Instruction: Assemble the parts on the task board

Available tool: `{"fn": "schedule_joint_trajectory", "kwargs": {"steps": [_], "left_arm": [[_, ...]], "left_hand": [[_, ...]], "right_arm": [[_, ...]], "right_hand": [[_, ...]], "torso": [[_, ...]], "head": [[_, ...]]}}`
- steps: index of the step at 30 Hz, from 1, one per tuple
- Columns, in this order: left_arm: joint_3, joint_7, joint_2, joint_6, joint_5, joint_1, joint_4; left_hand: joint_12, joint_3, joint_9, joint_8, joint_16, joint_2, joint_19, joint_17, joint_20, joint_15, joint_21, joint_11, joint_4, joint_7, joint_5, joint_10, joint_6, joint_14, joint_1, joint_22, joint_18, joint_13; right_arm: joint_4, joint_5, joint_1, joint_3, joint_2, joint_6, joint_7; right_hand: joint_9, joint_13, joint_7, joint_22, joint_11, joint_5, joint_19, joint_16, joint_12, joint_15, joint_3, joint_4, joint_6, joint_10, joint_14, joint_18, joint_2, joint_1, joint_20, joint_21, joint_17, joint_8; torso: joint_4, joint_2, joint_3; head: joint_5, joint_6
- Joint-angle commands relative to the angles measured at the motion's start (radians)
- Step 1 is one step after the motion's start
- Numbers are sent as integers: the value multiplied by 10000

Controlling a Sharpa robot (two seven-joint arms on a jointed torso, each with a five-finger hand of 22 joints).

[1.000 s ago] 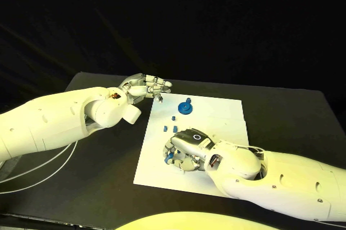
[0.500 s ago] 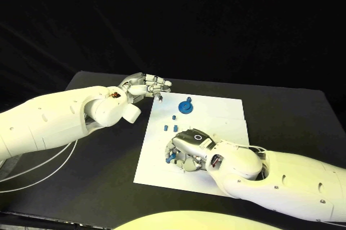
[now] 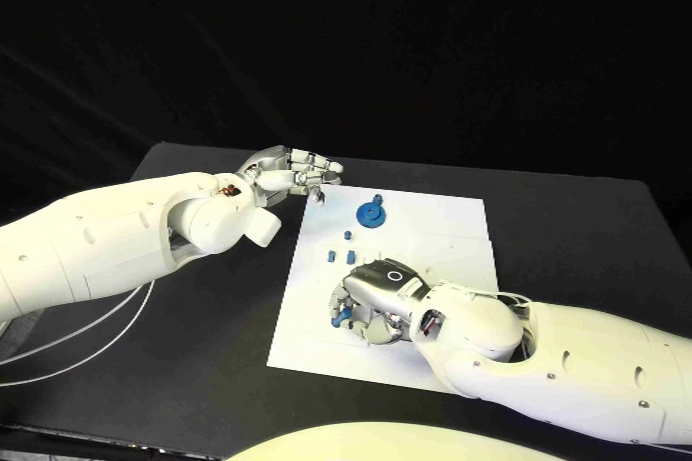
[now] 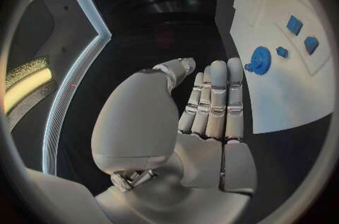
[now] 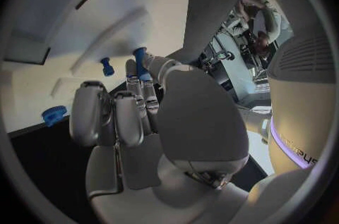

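Black tabletop [image 3: 173, 381] carries the white task board [image 3: 433, 221] at its middle, with darkness behind its far edge and bare dark surface on both sides of the board. Left hand [image 3: 293, 173] hovers at the board's far left corner, just off its edge, fingers drawn together and nearly straight with nothing in them; the left wrist view shows those fingers [image 4: 214, 100] lying side by side and stretched out, the board's edge beside them. Just beyond this hand on the board stands a blue gear [image 3: 371, 215], and nearer the robot from it lie a few small blue parts [image 3: 340, 253]. Right hand [image 3: 378, 299] is held above the near left part of the board, palm over the surface, fingers bent toward it; its wrist view shows a blue peg [image 5: 140, 61] pinched at the fingertips, upright above the board, with another small blue peg [image 5: 107, 66] standing just beside it. Open white board stretches away from the right hand toward the far right corner.
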Motion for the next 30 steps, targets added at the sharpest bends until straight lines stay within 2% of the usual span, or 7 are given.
{"fn": "schedule_joint_trajectory", "kwargs": {"steps": [1, 5, 6, 10, 21, 30], "left_arm": [[5, 20, 15, 159, 14, 8, 17], [5, 13, 19, 165, 14, 9, 21], [5, 10, 19, 166, 14, 9, 22], [5, 2, 18, 170, 14, 9, 27], [5, -25, 6, 191, 13, 9, 31], [5, -61, 5, 234, 13, 9, 29]], "left_hand": [[41, -20, -7, 49, -20, 80, 3, -17, 57, 9, -43, 11, 60, 30, 13, -63, -70, -91, -60, -15, 149, -17], [41, -20, -7, 49, -20, 80, 3, -17, 57, 9, -43, 11, 60, 30, 13, -63, -70, -91, -60, -15, 149, -17], [41, -20, -7, 49, -20, 80, 3, -17, 57, 9, -43, 11, 60, 30, 13, -63, -70, -91, -60, -15, 149, -17], [41, -20, -7, 49, -20, 80, 3, -17, 57, 9, -43, 11, 60, 30, 13, -63, -70, -91, -60, -15, 149, -17], [41, -20, -7, 49, -20, 80, 3, -17, 57, 9, -43, 11, 60, 30, 13, -63, -70, -91, -60, -15, 149, -17], [59, -23, -7, 57, -18, 86, 9, -22, 59, 11, -60, 11, 82, 31, 13, -76, -77, -93, -73, -28, 149, -19]], "right_arm": [[-98, -140, -30, -30, 55, 339, -254], [-134, -142, -26, -31, 125, 321, -278], [-145, -141, -25, -31, 149, 310, -280], [-160, -140, -22, -34, 188, 252, -271], [-163, -147, -20, -39, 197, 50, -283], [-143, -151, -18, -41, 85, -652, -280]], "right_hand": [[-2, 0, 83, 1704, -576, 31, 174, -29, 17, -18, 380, -461, -290, 483, 273, -157, -180, -444, -27, -61, 5, -90], [-133, 25, 217, 1686, -477, -13, 147, -35, 28, 60, 226, -362, -761, 369, 266, -143, -611, -945, 33, -177, -31, -423], [-190, 22, 219, 1670, -447, 33, 130, -50, 18, 86, 133, -296, -960, 287, 256, -132, -794, -1144, 60, -250, -68, -562], [-293, 22, 166, 1670, -471, 68, 130, -42, 15, 74, -7, -222, -1345, 121, 253, -123, -1020, -1358, 75, -277, -63, -814], [-316, 25, 157, 1664, -498, 88, 125, -36, 18, 54, -41, -226, -1430, 67, 255, -116, -1051, -1366, 67, -308, -55, -869], [-378, -14, 255, 1451, -276, 166, -75, -168, 105, 223, -552, -380, -1548, -1293, 163, 9, -1059, -1303, 183, -1160, -335, -998]], "torso": [[-1, 0, -8], [2, -3, -11], [4, -4, -10], [3, -5, -13], [-1, 3, 1], [3, 0, 6]], "head": [[-20, 16], [-32, 15], [-33, 15], [-36, 13], [-44, 12], [-69, 40]]}}
